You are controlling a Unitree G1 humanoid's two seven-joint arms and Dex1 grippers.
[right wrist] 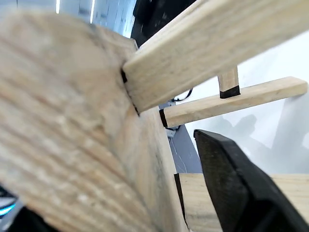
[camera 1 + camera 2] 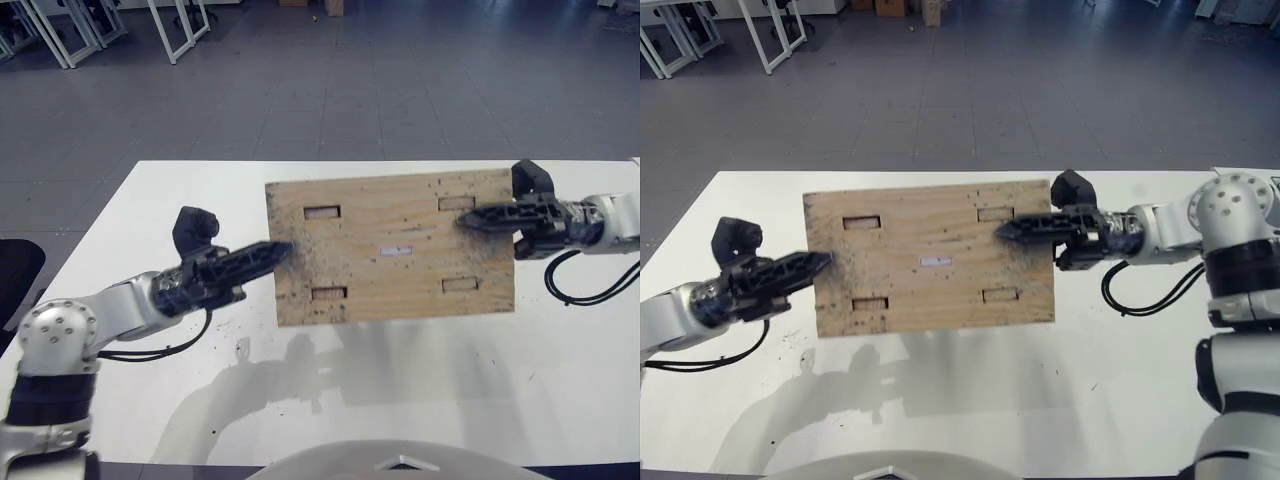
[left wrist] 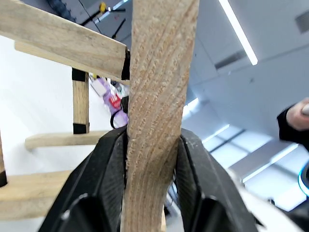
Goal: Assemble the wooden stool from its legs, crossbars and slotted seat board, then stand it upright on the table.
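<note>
The assembled stool's slotted seat board [image 2: 390, 250] is held tilted above the white table, its shadow falling on the tabletop in front. My left gripper [image 2: 285, 250] is shut on the board's left edge; in the left wrist view both black fingers [image 3: 108, 159] press against the wood [image 3: 159, 72]. My right gripper [image 2: 465, 218] straddles the right edge, its upper finger lying over the top face. The right wrist view shows a lower finger [image 1: 231, 179] standing off from the board [image 1: 63, 121] with a gap. Crossbars [image 1: 231, 38] and a leg [image 3: 80, 104] hang under the seat.
The white table [image 2: 400, 380] runs well past the stool on both sides, with bare surface in front. A black cable [image 2: 590, 290] loops beside my right arm. Behind the table's far edge is grey floor, with white frames [image 2: 60, 30] at the back left.
</note>
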